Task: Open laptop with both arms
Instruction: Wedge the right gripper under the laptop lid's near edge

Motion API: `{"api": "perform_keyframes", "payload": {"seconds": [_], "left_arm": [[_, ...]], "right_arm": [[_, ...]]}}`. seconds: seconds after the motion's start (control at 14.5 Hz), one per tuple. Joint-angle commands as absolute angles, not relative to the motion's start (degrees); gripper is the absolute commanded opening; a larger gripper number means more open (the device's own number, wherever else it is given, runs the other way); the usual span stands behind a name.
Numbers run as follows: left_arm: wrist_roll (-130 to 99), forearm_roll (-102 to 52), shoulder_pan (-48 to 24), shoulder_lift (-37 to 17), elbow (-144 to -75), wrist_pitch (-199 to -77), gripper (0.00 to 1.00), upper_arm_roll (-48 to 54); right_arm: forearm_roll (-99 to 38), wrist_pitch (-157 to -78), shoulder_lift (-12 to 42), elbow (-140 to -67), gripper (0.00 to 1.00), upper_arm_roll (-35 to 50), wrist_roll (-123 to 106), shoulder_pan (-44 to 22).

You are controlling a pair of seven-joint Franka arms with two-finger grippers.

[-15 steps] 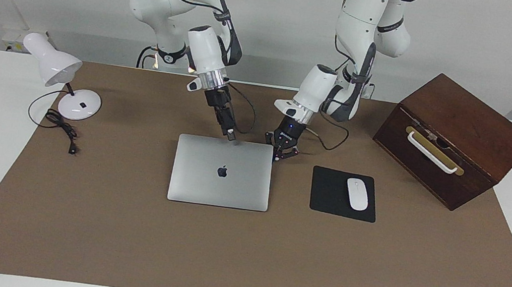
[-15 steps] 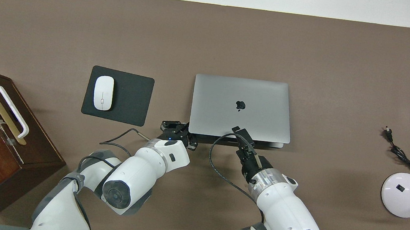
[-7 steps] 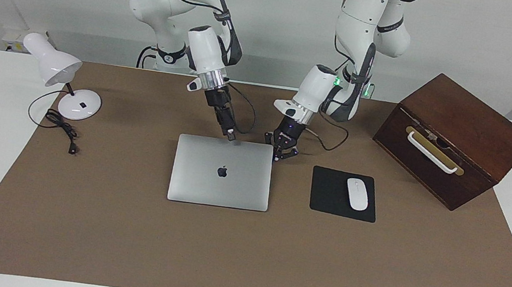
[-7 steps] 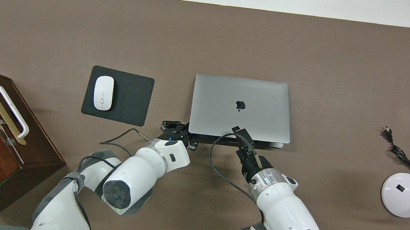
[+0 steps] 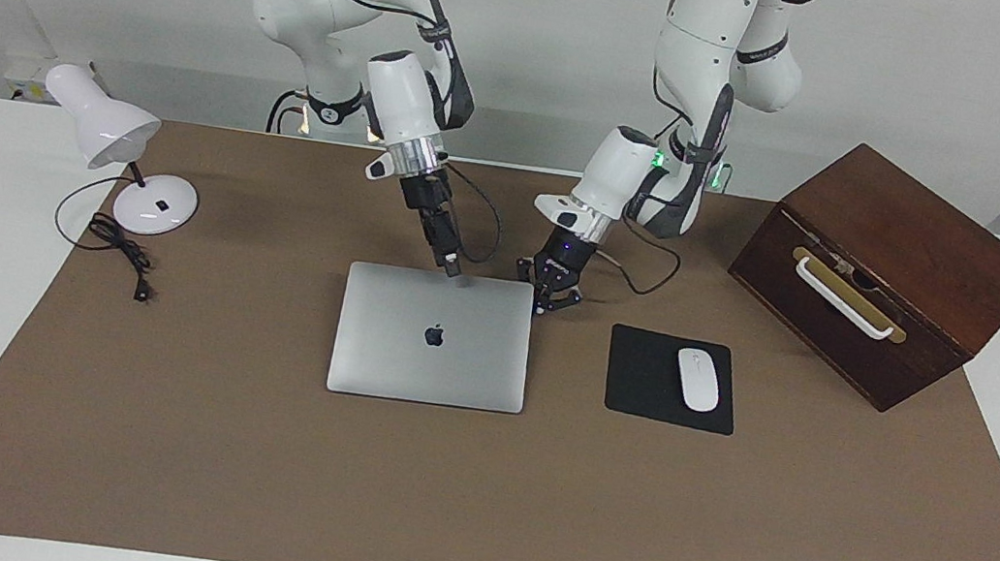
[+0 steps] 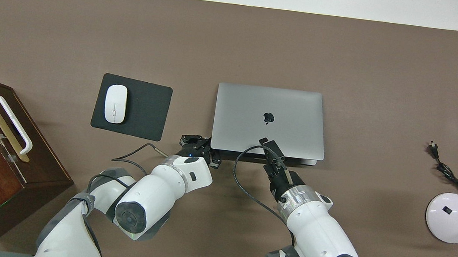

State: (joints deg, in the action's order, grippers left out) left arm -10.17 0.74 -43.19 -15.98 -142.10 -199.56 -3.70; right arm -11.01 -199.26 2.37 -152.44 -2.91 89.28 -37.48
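Facing view: laptop [image 5: 432,337] partly open — right gripper [image 5: 451,265] at its robot-side edge, left gripper [image 5: 554,296] beside its corner; finger states of both unclear.

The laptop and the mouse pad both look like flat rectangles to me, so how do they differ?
The laptop is silver-grey with a dark apple logo; the mouse pad is plain black. The laptop is the larger of the two. The mouse pad carries a white mouse; the laptop's lid bears nothing except the right gripper at its edge nearest the robots. Both lie on the brown mat, side by side.
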Motion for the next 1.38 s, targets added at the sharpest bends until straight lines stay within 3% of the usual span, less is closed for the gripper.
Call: {"api": "perform_keyframes", "payload": {"seconds": [0.0,1.31], "left_arm": [[-9.58,0.62,-44.12,-17.67,-141.24,-200.57,0.0,-3.96],[-9.58,0.35,-45.18,-18.46,-141.24,-200.57,0.0,-3.96]], "right_arm": [[-12.04,-200.22,3.6,-151.09,1.0,-2.37,87.63,-36.48],[-12.04,-196.09,6.24,-145.29,1.0,-2.37,87.89,-36.39]]}}
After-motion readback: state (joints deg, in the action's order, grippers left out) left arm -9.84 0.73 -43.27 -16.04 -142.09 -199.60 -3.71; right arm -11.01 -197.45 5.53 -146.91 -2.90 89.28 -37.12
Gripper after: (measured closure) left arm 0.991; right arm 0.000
